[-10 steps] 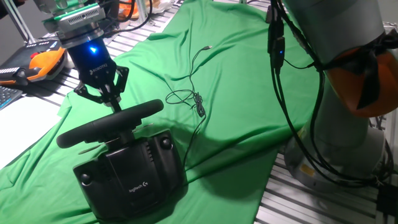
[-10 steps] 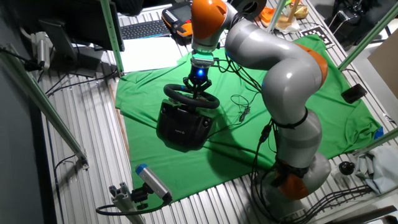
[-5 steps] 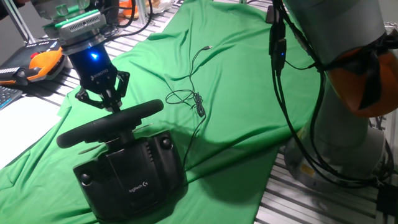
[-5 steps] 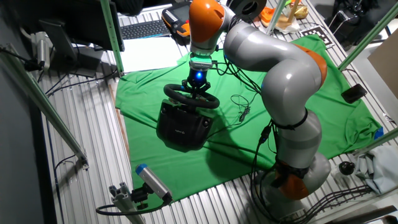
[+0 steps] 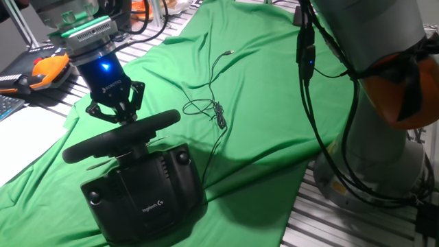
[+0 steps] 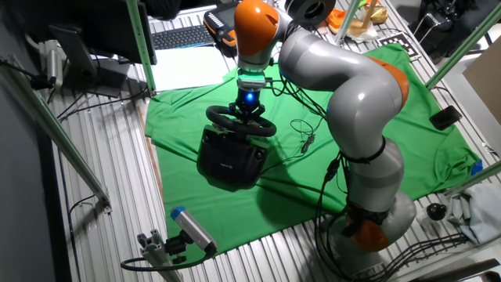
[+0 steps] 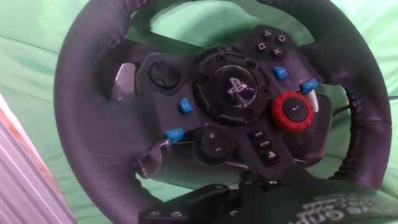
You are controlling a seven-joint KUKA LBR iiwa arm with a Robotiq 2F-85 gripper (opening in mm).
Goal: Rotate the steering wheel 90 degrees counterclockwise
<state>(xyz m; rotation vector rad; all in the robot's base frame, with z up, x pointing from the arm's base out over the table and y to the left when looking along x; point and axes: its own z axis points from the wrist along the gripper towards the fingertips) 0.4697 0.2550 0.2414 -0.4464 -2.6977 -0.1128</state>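
The steering wheel (image 5: 123,136) is a black racing wheel with its rim seen edge-on, joined to a boxy black base (image 5: 147,192) with a small white logo. It stands on the green cloth (image 5: 260,103). My gripper (image 5: 126,118) hangs over the rim's far side. Its fingers converge to a point right at the rim, and whether they touch it I cannot tell. In the other fixed view the gripper (image 6: 249,113) sits on top of the wheel (image 6: 239,124). The hand view shows the wheel face (image 7: 230,87) close up and tilted, with buttons and a red dial.
A thin black cable (image 5: 209,106) lies on the cloth right of the wheel. An orange-and-black tool (image 5: 48,67) lies at the far left. The arm's own base (image 5: 384,158) stands at the right. A keyboard (image 6: 184,35) and a white sheet (image 6: 192,72) lie behind the cloth.
The gripper's body has stayed almost in place and turned a little above the rim. The wheel and its base look unmoved.
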